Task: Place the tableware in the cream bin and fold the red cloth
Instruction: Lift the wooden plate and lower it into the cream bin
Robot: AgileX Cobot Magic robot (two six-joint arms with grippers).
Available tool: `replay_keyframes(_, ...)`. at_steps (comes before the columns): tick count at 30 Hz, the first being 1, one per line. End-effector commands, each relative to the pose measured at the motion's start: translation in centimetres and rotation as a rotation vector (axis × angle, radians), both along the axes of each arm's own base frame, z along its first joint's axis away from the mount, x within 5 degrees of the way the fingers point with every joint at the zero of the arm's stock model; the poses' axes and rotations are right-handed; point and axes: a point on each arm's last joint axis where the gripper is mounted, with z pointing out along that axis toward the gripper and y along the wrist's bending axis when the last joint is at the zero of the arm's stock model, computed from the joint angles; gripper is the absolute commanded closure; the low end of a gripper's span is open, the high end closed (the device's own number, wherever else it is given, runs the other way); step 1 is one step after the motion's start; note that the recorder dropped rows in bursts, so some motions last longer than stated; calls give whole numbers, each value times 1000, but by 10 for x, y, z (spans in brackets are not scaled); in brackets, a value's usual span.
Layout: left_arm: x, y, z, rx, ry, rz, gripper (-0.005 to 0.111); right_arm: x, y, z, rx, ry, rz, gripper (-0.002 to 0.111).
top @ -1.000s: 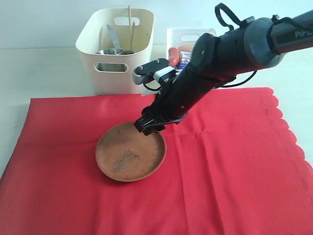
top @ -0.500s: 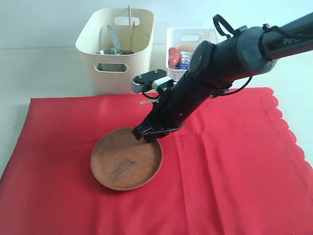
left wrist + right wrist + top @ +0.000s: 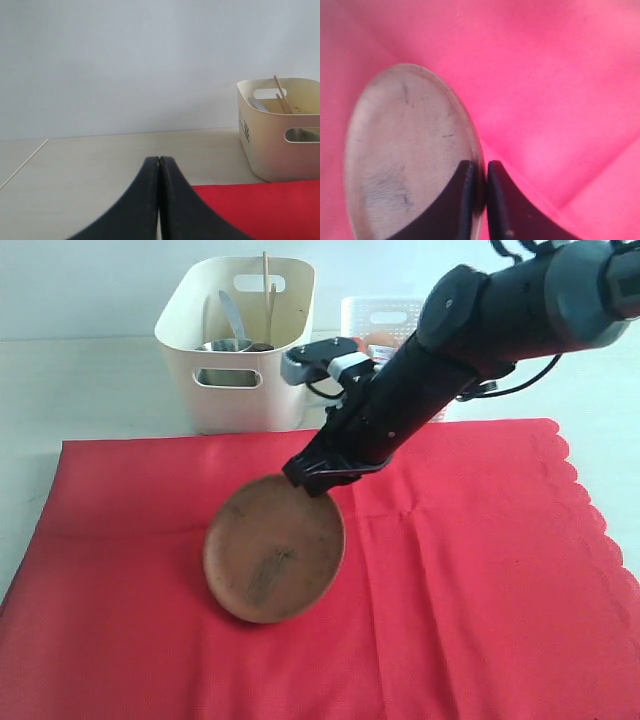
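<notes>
My right gripper is shut on the rim of the round brown wooden plate. The plate hangs tilted, its far edge raised off the red cloth. Behind the cloth stands the cream bin holding a steel cup, a knife and chopsticks. In the left wrist view my left gripper is shut with nothing between its fingers, above the bare table short of the cloth's corner. It does not show in the exterior view.
A white lattice basket with food items stands right of the bin, partly hidden by my right arm. The cloth's scalloped edge runs along the right. Pale tabletop lies left of the bin.
My right gripper has closed on the plate's rim and lifted it, so the plate now tilts up off the cloth. The right arm has risen. The left gripper stays shut.
</notes>
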Motion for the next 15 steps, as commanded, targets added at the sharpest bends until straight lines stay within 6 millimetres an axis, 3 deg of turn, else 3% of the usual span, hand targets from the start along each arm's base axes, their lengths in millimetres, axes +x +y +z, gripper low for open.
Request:
replay_keyframes(1,-1,0,0,-2,-5,1,107,7,-15,22,76,-21,-25,108)
replay_keyframes(15,-1,0,0,-2,-5,1,107,36,-56,50,446,30,-128,108)
